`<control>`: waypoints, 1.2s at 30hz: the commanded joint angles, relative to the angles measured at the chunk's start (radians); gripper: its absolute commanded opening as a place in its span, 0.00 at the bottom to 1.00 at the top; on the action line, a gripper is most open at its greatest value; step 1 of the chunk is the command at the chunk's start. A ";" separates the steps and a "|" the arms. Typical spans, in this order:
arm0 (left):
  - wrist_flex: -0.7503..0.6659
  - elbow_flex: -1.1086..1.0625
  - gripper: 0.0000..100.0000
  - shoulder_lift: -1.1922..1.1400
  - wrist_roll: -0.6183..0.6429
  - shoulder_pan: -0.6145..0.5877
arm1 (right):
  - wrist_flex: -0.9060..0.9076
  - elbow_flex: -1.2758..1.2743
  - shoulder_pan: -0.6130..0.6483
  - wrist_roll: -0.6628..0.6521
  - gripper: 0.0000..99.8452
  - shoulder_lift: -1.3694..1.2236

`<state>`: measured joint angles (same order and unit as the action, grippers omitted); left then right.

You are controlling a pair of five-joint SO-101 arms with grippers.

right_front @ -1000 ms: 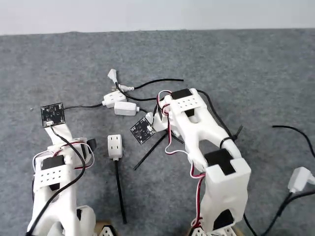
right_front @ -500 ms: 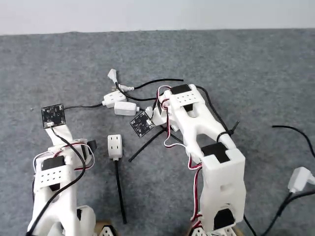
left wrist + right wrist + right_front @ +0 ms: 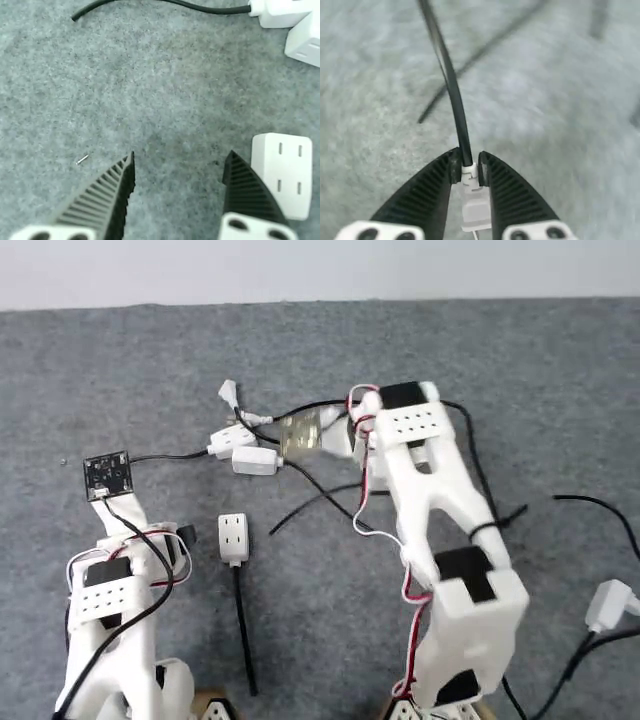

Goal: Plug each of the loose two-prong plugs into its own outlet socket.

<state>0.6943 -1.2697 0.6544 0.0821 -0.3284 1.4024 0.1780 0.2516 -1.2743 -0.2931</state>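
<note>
Two hands: the right hand (image 3: pixel 468 155) is clamped on a white plug (image 3: pixel 472 200) near its cord (image 3: pixel 451 85); the left hand (image 3: pixel 181 157) is apart and holds nothing, low over the bare desk (image 3: pixel 150 85).
Plug: held in the upper middle of the high view, just right of a white cluster (image 3: pixel 255 461) of plugs and blocks.
Outlet: a free one (image 3: pixel 233 538) lies flat, slots up, left of centre in the high view, just beside one left finger.
Doing it well: I'd square the prongs to one slot pair before pressing straight in. The grip sits by the cord, so the plug may pivot. The outlet looks light, so the left hand could pin it.
Snag risk: the cord trails across the middle of the desk and could drag.
Hard to make out: the prongs barely show between the right fingers. The right hand's tip is a blur in the high view. I can't tell which cluster pieces are already mated. A second plug (image 3: pixel 608 602) lies at the right edge.
</note>
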 commanded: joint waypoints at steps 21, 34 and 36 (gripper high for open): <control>-0.043 0.007 0.27 0.002 -0.014 0.008 | -0.450 -0.480 -0.271 0.804 0.08 0.145; -0.043 0.007 0.27 0.002 -0.014 0.008 | -0.272 -0.390 -0.228 0.700 0.12 0.117; -0.043 0.007 0.27 0.002 -0.014 0.008 | -0.240 -0.388 -0.214 0.700 0.12 0.119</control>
<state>0.6743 -1.2697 0.6544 0.0821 -0.3284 1.1124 -0.2777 0.0092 -0.5608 -0.1841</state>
